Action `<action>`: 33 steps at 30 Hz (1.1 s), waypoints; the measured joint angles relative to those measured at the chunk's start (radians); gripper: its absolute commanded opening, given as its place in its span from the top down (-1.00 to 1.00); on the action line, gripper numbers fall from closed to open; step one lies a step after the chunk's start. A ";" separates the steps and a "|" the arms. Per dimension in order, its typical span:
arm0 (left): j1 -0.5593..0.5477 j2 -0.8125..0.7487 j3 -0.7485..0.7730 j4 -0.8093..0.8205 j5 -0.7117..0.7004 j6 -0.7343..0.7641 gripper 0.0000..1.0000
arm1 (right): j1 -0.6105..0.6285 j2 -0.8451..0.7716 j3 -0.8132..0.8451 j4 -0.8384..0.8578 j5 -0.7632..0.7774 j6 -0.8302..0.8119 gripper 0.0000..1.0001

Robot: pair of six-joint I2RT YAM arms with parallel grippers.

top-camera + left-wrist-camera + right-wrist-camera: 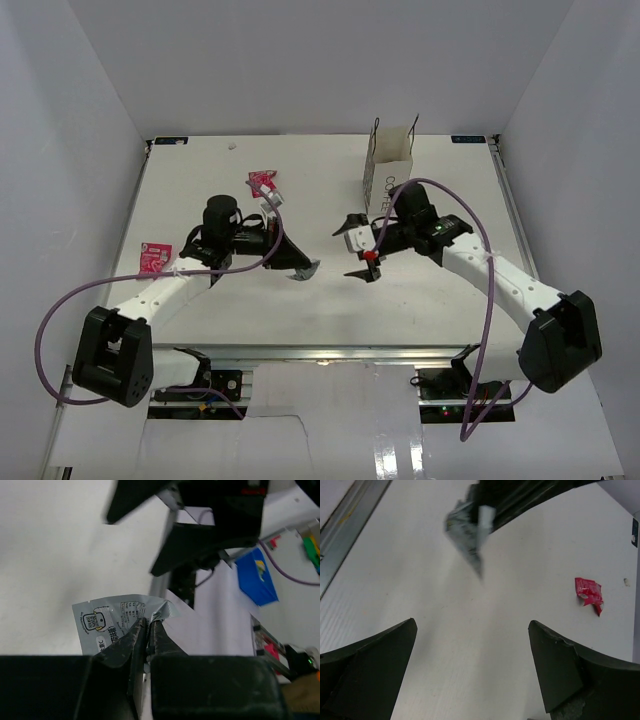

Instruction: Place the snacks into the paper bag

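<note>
Glossy foil wrapper [115, 620], smooth matt table [330, 310]

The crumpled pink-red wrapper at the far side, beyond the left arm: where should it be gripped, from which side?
Probably from straight above, jaws closing across the puckered middle of the pink-red wrapper. It lies low on the table, so a sideways approach finds little edge; the creased body rises slightly, and the thin tail looks too slight to hold.
</note>
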 measured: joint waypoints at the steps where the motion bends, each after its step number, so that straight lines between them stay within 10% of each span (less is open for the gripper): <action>1: -0.036 -0.003 -0.008 0.008 0.029 -0.011 1.00 | 0.028 0.021 0.018 0.047 0.022 0.033 -0.96; 11: -0.100 -0.055 -0.019 0.061 0.095 -0.068 1.00 | 0.243 0.090 0.082 0.212 0.097 0.222 -0.65; 23: -0.102 -0.064 -0.019 0.067 0.087 -0.074 0.85 | 0.272 0.066 0.053 0.164 0.092 0.259 0.84; 33: -0.098 -0.134 -0.014 0.053 -0.031 -0.060 -0.88 | 0.264 0.059 0.051 0.162 0.100 0.283 0.85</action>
